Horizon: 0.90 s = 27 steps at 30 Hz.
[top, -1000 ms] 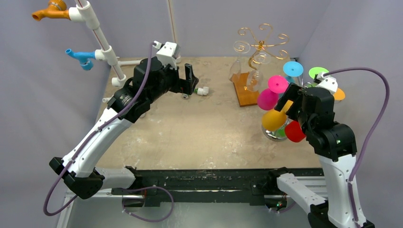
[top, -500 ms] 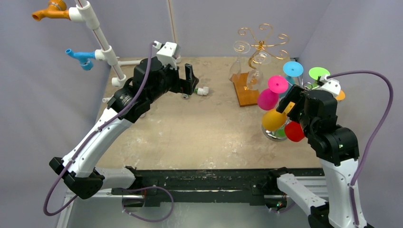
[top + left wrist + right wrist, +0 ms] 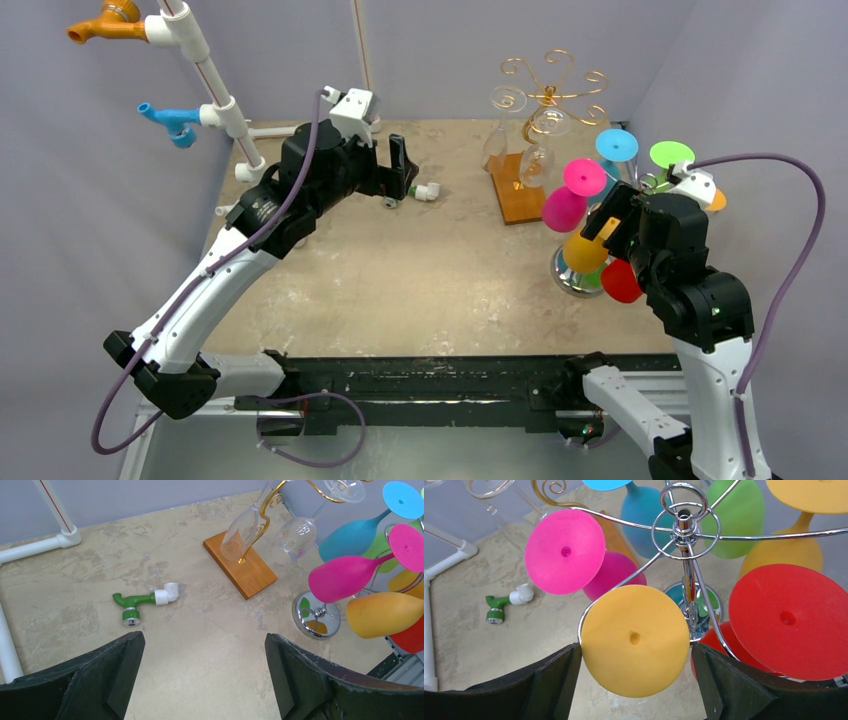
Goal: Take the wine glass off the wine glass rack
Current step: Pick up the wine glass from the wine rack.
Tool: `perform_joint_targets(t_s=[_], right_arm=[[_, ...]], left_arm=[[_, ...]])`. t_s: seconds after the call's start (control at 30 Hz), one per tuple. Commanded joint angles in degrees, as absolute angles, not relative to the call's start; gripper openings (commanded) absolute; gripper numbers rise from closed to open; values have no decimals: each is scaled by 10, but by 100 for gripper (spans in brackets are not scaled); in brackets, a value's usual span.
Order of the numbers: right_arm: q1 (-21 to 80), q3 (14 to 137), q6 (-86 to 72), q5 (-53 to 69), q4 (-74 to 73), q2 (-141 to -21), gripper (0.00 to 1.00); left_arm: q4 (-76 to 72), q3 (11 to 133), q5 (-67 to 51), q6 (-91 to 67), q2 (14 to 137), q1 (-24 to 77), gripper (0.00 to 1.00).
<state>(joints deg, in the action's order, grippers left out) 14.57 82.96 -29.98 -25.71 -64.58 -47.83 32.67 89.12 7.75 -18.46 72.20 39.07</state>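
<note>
Up close, the right pincer (image 3: pixel 635 650) brackets the foot of the yellow wine glass (image 3: pixel 634 640), which hangs on the chrome rack (image 3: pixel 684 517).
Only the right wrist view shows this clearly: the yellow foot disc nearly fills the gap between the two dark fingers, which stand apart; whether either finger touches its edge is hard to tell. In the top view, the arm's wrist partly covers that spot at the right of the frame, leaving just the yellow bowl and part of the foot visible. The left wrist view catches that bowl at its right edge, the red glass (image 3: pixel 412 635) beneath cut off by the frame. It also shows the left pincer (image 3: pixel 204 640) wide open above the worktop (image 3: pixel 400 270), gripping nothing, with a green fitting (image 3: pixel 142 601) lying left of centre.
</note>
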Motion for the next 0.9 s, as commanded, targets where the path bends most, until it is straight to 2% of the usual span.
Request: perform_joint_targets(t_s=[0.0, 0.17, 0.33, 0.5, 0.87], right_arm=[[143, 826, -305, -257, -635, -475, 90], [144, 830, -303, -255, -633, -478, 89], [143, 830, -302, -254, -630, -481, 95], [144, 828, -301, -257, -628, -483, 96], [144, 817, -303, -252, -619, -479, 87]], left_arm=[[316, 906, 73, -186, 719, 392, 100], [316, 907, 73, -186, 719, 392, 100], [316, 908, 73, -185, 720, 392, 100], [316, 908, 72, -185, 722, 392, 100], [316, 910, 72, -185, 723, 392, 100]])
